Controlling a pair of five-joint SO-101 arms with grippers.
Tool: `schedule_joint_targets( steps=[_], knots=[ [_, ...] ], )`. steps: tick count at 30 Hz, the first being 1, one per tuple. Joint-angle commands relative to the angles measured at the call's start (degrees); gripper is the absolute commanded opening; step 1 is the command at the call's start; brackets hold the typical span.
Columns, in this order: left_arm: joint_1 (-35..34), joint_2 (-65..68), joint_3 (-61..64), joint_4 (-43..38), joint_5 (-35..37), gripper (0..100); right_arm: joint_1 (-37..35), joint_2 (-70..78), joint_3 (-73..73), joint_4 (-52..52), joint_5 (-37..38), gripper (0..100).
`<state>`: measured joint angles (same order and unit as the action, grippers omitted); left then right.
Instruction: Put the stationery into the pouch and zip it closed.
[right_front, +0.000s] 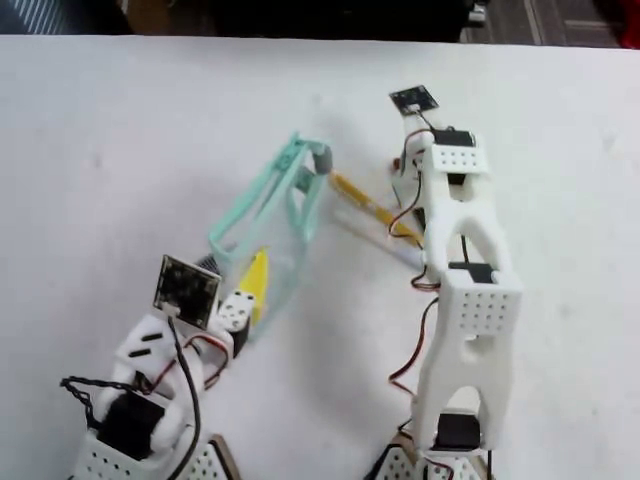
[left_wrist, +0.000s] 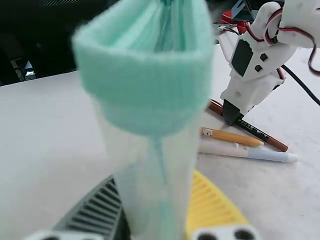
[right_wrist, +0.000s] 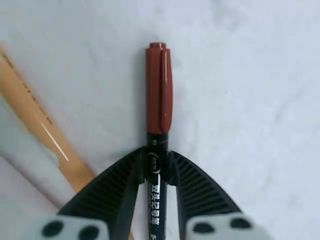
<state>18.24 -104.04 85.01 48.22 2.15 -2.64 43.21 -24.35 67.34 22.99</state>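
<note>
"How many of each?"

"One pouch (right_front: 268, 225) and three pens at its 3 o'clock: brown-capped pen (right_wrist: 158, 90), orange pen (left_wrist: 232, 136), white pen (left_wrist: 247, 152)."

"And the grippers?"

"The right gripper (right_wrist: 158, 162) is narrowed to a slit, pinching the brown-capped pen's barrel. The left gripper (left_wrist: 152, 195) squeezes the pouch, which stretches away toward 1 o'clock."
</note>
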Motion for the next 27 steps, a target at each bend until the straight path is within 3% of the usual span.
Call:
schedule_joint_targets(
  steps=[1,6,27],
  knots=[
    [2.24,-0.66,-0.62,-1.49,0.18,8,-0.13,0.13,-0.35,0.92,0.44,1.7],
    [1.98,-0.66,-0.88,0.62,0.44,15,-0.13,0.13,-0.35,0.92,0.44,1.7],
    [2.42,-0.66,-0.97,2.55,0.26,19,-0.13,0.13,-0.26,1.19,0.18,1.7]
  ],
)
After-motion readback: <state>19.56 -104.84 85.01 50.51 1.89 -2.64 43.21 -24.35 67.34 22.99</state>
